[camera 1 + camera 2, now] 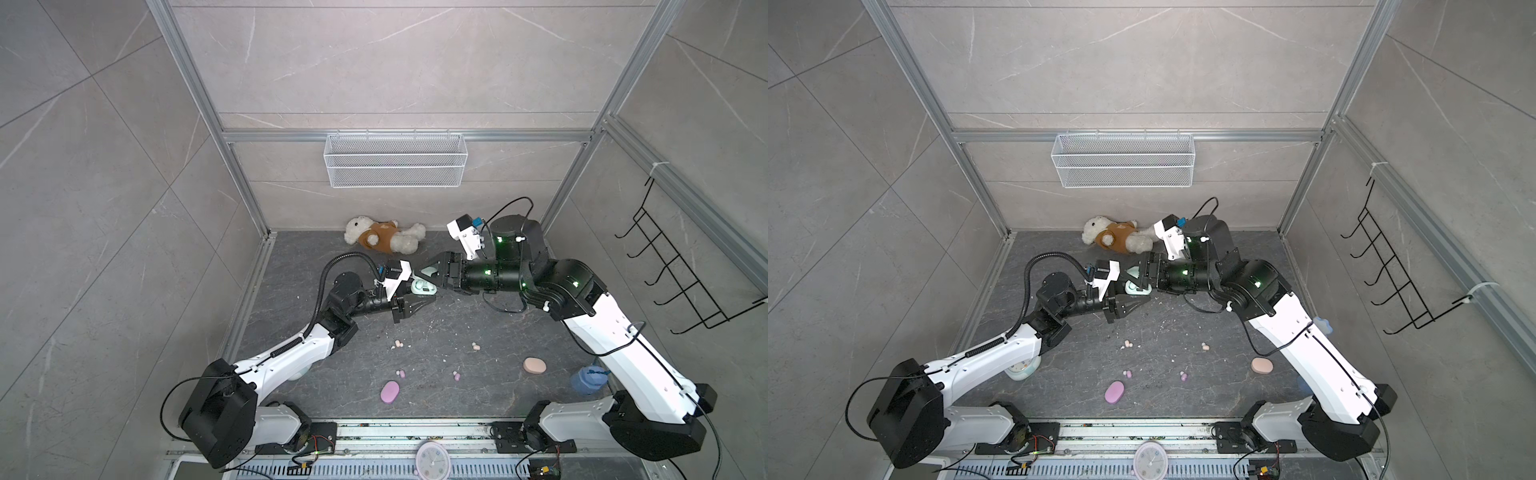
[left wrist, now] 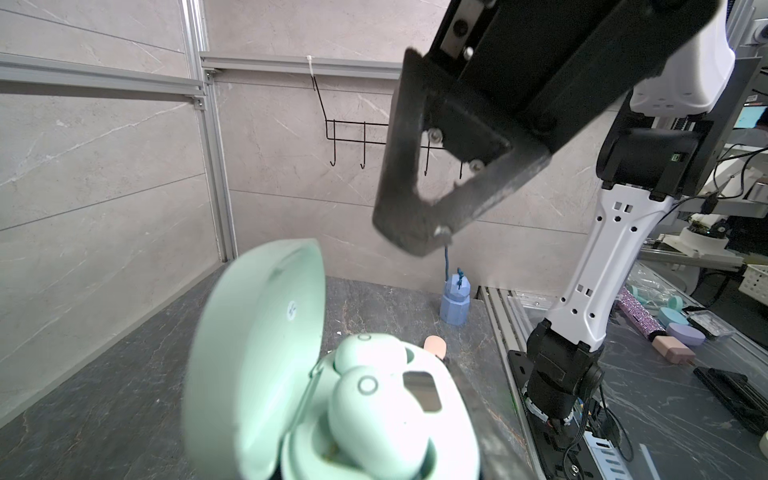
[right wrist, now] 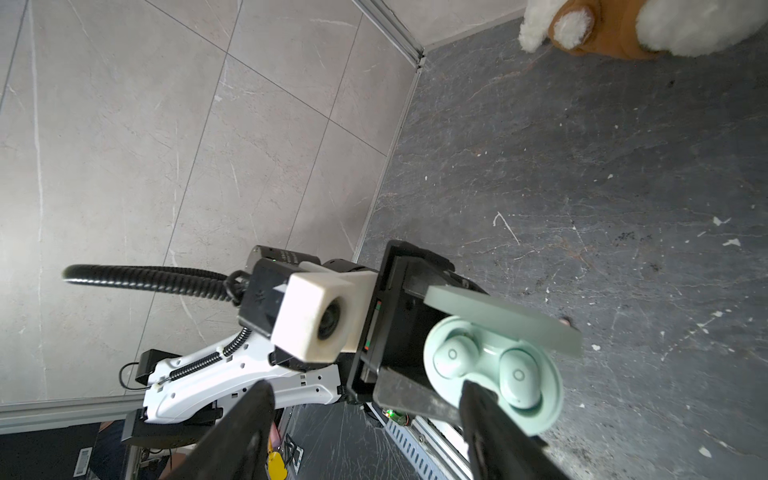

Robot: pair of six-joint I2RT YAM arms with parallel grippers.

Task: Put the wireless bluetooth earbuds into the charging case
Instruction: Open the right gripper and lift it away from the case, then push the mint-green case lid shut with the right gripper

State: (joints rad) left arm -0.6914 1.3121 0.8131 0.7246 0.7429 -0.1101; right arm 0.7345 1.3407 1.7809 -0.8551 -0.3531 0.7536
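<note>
The mint green charging case (image 1: 424,288) (image 2: 453,419) hangs above the floor with its lid (image 2: 257,332) up. My left gripper (image 1: 419,293) is shut on it, one finger (image 3: 409,399) along its side. Two mint earbuds (image 3: 455,355) (image 3: 519,376) sit in its wells. My right gripper (image 1: 432,277) (image 3: 365,401) stands open right at the case, one fingertip (image 3: 478,409) in front of its rim. Peach earbuds (image 1: 398,343) (image 1: 475,346) and lilac earbuds (image 1: 401,373) (image 1: 457,376) lie loose on the floor.
A shut lilac case (image 1: 390,392) and a shut peach case (image 1: 534,365) lie near the front. A teddy bear (image 1: 384,237) lies by the back wall, and a blue figure (image 1: 586,379) stands under my right arm. White specks dot the floor.
</note>
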